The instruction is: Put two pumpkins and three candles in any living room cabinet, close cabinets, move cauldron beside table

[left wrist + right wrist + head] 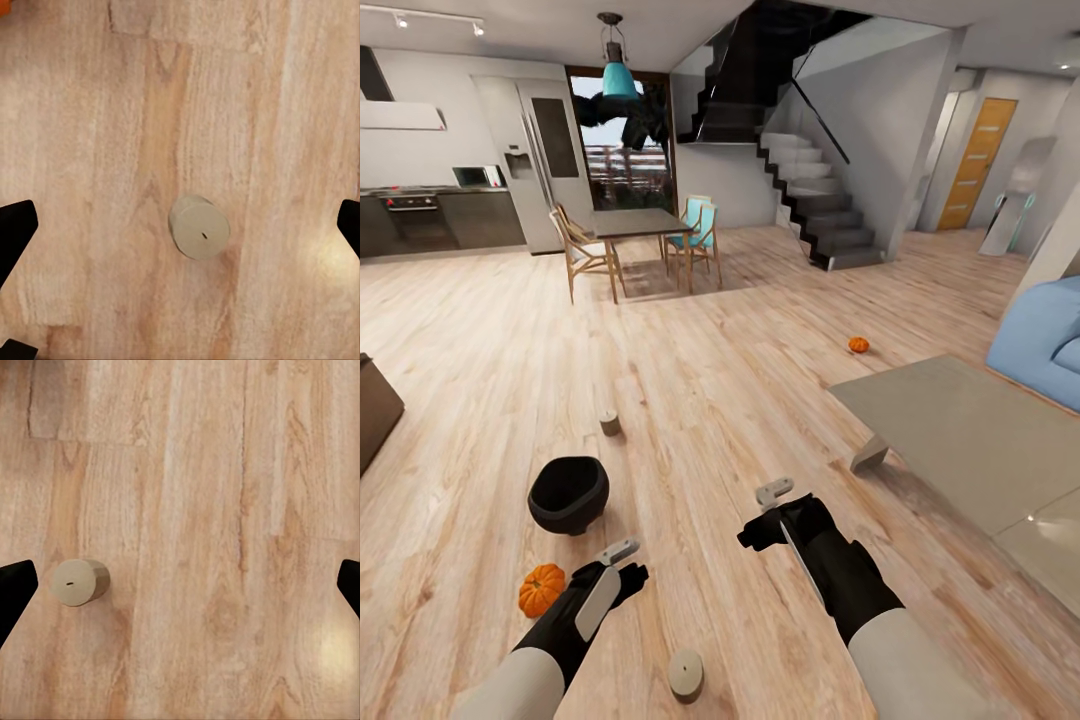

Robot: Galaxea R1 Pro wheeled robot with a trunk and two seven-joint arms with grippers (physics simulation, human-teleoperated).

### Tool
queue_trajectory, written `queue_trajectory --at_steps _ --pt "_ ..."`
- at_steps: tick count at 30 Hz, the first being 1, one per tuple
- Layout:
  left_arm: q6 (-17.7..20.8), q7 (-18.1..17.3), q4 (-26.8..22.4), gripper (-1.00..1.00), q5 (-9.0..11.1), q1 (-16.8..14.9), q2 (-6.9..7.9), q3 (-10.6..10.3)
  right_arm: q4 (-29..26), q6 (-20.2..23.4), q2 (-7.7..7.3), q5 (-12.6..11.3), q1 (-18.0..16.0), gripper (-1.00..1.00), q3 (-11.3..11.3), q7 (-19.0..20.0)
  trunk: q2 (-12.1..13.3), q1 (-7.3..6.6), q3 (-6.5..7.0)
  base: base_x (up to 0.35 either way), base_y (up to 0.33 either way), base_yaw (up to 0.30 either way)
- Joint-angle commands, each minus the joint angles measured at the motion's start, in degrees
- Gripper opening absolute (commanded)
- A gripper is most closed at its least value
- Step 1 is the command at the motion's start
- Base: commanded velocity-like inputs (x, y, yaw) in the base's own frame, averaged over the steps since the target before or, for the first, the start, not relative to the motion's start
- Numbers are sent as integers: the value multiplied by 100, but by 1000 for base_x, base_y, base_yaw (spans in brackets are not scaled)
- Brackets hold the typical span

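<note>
Head view: both arms hang over the plank floor (740, 330), left gripper (622, 560) near a pumpkin (541, 590), the cauldron (568, 493) and a candle (685, 675); another candle (609, 423) and pumpkin (858, 345) lie farther off. Left wrist view puts a candle (199, 227) between wide-spread fingertips (15, 229). Right gripper (775, 505): fingertips (15, 585) likewise spread, candle (79, 582) near one.

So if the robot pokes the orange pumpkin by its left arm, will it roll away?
Probably a little. The pumpkin looks round and sits loose on the smooth wood floor, so a nudge may send it wobbling. Its ribs would likely stop it soon. It looks small, so probably light.
</note>
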Motion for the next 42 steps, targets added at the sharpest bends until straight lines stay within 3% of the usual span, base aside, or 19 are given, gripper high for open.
queue_trajectory --at_steps 1,42 --pt "3 -1 -4 100 0 0 4 0 0 0 0 0 0 100 0 0 -42 23 -18 0 0 0" --pt "-10 -10 -15 100 0 0 -107 -27 -26 3 0 17 0 100 11 9 -1686 923 -755 0 0 0"
